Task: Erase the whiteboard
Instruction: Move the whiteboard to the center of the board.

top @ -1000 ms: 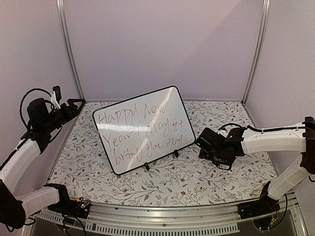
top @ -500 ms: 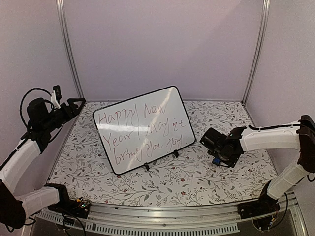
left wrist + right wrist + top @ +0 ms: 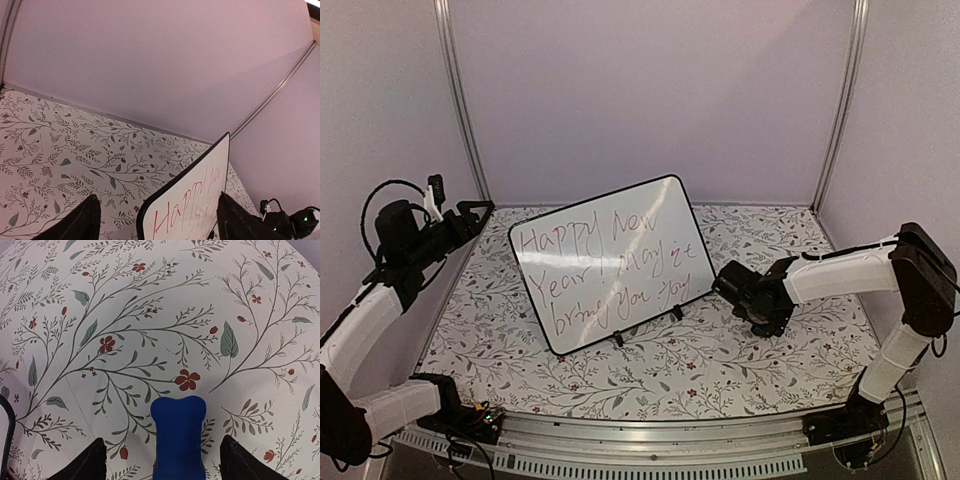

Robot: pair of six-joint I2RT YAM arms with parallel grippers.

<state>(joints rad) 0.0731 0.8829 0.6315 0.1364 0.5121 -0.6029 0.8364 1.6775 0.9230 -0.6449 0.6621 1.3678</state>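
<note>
Whiteboard (image 3: 610, 262): centre of the top view, propped upright on two black feet and tilted, covered in red handwriting.
Left gripper (image 3: 468, 213): upper left, raised off the floral cloth (image 3: 740, 365), jaws apart with nothing in them.
Right gripper (image 3: 163, 456): right of centre, low over the cloth, jaws spread to either side of the blue eraser (image 3: 178, 432), with a gap showing on both sides.
In between: the board's right foot (image 3: 675, 312) stands just left of the right gripper.

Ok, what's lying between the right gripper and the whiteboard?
Just a bare strip of flowered tablecloth, in the top view. The blue eraser sits inside the right gripper, not toward the whiteboard.
</note>
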